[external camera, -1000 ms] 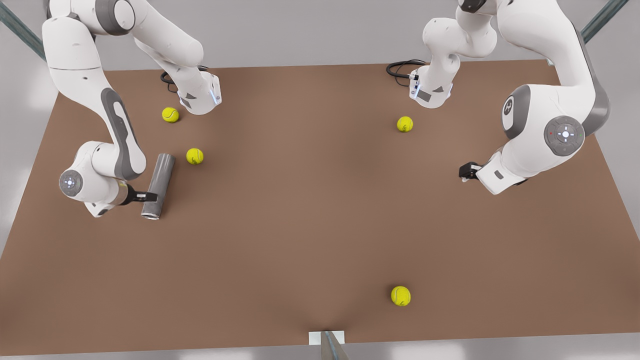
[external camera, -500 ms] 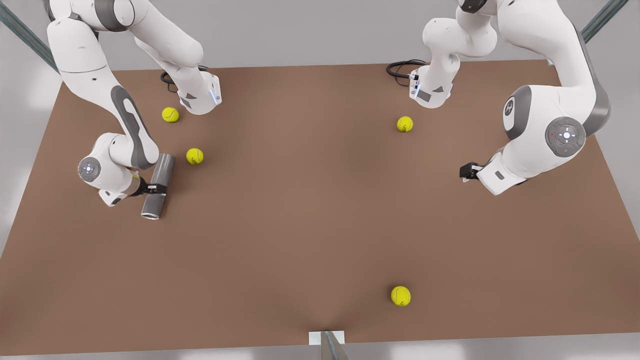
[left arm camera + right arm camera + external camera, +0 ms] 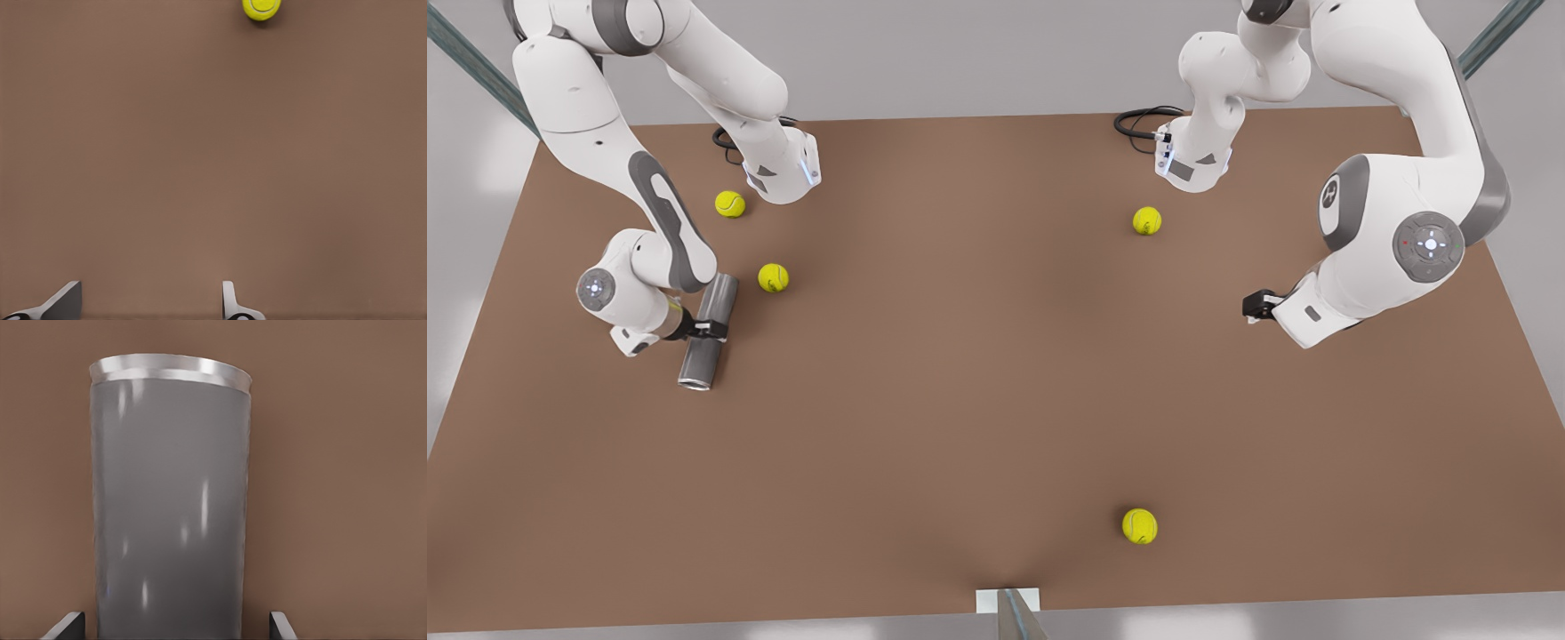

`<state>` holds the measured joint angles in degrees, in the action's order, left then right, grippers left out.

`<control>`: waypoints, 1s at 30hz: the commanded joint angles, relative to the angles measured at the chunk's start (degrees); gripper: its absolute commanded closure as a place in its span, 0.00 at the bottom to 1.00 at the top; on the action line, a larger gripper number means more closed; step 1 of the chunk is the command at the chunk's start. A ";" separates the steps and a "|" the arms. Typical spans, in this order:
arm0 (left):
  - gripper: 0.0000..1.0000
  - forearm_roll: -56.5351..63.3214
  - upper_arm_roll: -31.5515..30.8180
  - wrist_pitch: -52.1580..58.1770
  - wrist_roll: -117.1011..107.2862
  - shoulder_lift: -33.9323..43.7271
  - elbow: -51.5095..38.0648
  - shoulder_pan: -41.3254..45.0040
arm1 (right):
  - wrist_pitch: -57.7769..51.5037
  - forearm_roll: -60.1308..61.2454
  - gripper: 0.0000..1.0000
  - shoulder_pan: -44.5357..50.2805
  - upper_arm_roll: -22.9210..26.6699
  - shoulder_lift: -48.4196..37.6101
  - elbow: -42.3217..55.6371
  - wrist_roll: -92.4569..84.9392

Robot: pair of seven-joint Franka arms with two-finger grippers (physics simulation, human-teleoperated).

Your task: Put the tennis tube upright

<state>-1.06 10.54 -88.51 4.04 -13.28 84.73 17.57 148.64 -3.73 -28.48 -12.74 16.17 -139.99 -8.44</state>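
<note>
The right tool sits at the front view's left, low over the brown surface, with its two dark fingers set on either side of the tennis tube about midway along its length. In the right wrist view the tips of those fingers stand apart with the grey tube between them, a little clear of its sides, so the tool is open around the tube and not squeezing it. The tube lies flat on the surface, its long side running roughly toward the camera in the front view, and its lighter-rimmed hollow end faces the near edge.

A tennis ball rests near the far end of the tube, just off to the front view's right of it. Another ball lies farther back, near the base of that arm.

The left tool hangs at the front view's right, well apart from the tube, on an arm that waits. In the left wrist view its fingertips are spread wide over bare surface with nothing between them, and one ball lies beyond them. A third ball sits toward the back at the front view's right, and a fourth near the front edge.
</note>
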 commanded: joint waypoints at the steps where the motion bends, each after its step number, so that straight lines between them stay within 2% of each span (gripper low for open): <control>1: 0.00 0.00 0.00 0.00 0.00 0.00 0.00 0.00 | 0.07 0.03 0.00 0.00 0.00 0.01 -0.02 0.00; 12: 0.00 0.00 0.00 0.26 -0.09 -0.35 0.00 0.00 | 0.86 -0.05 0.00 -0.09 0.00 2.47 -0.19 0.17; 13: 0.00 0.00 0.00 0.26 -0.09 -0.35 0.00 0.00 | 0.86 0.04 0.03 -0.09 0.00 2.55 -0.19 0.17; 14: 0.00 0.00 0.00 0.26 -0.09 -0.35 0.00 0.00 | 0.86 -0.05 0.15 -0.09 0.00 2.55 -0.19 0.17; 17: 0.00 0.00 0.00 0.26 -0.09 -0.52 0.00 0.00 | 0.86 -0.05 0.38 -0.09 0.00 2.64 -0.19 0.17; 18: 0.00 0.00 0.00 0.26 -0.09 -0.52 0.00 0.00 | 0.86 0.04 0.40 -0.09 0.00 2.64 -0.19 0.17; 26: 0.00 0.00 0.00 0.35 -0.09 -0.61 0.00 0.00 | 0.86 -0.05 0.39 0.09 0.00 2.64 -0.10 0.26; 27: 0.00 0.00 0.00 0.35 -0.09 -0.61 0.00 0.00 | 0.86 0.04 0.32 0.26 0.00 2.64 -0.02 0.44; 30: 0.00 0.00 0.00 0.53 -0.17 -0.52 0.00 0.00 | 0.86 0.03 0.26 0.44 0.00 2.64 0.07 0.53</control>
<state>-1.06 10.54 -87.98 3.95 -13.80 84.73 17.60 149.52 -3.60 -28.04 -12.75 18.81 -139.93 -7.83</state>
